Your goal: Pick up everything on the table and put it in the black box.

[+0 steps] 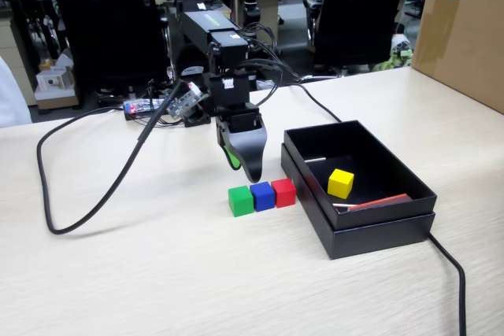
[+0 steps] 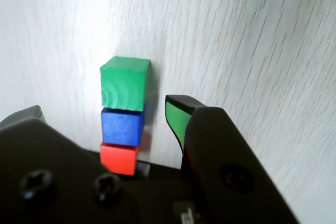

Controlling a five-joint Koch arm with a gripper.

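Three cubes sit touching in a row on the beige table (image 1: 157,273): green (image 1: 240,201), blue (image 1: 262,195) and red (image 1: 283,192). The wrist view shows the same row: green cube (image 2: 124,84), blue cube (image 2: 122,126), red cube (image 2: 119,158). My gripper (image 1: 242,169) hangs just above and behind the row. In the wrist view the gripper (image 2: 104,108) is open, its jaws spread to either side of the row and holding nothing. A yellow cube (image 1: 340,182) lies inside the black box (image 1: 358,230), right of the row.
A thick black cable (image 1: 79,206) loops over the left of the table, and another (image 1: 450,269) runs off by the box's right corner. A red stick (image 1: 379,201) lies in the box. A brown cardboard box (image 1: 465,33) stands at far right.
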